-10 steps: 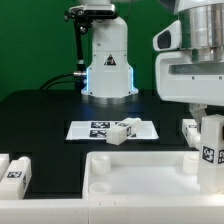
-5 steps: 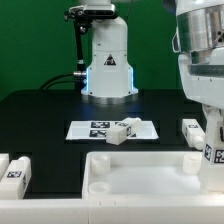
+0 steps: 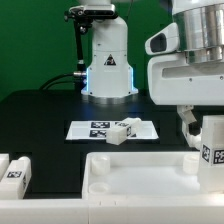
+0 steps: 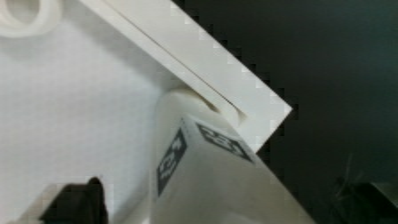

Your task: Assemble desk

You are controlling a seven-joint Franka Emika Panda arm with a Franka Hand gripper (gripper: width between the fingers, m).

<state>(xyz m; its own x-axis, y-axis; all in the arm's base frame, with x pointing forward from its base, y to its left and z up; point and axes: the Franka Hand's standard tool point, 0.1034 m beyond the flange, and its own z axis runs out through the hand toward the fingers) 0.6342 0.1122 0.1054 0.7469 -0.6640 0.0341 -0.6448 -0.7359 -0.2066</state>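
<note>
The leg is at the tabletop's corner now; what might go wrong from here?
The leg between the open jaws stands right at the rim of the tabletop, so moving the jaws may tip it over. A loose leg lies close beside the jaws and might get knocked.

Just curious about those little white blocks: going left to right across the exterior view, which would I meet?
Legs at the left edge → leg lying on the marker board → upright leg at the right edge.

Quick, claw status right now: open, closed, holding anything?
Claw: open, holding nothing; a desk leg stands upright at the tabletop corner.
</note>
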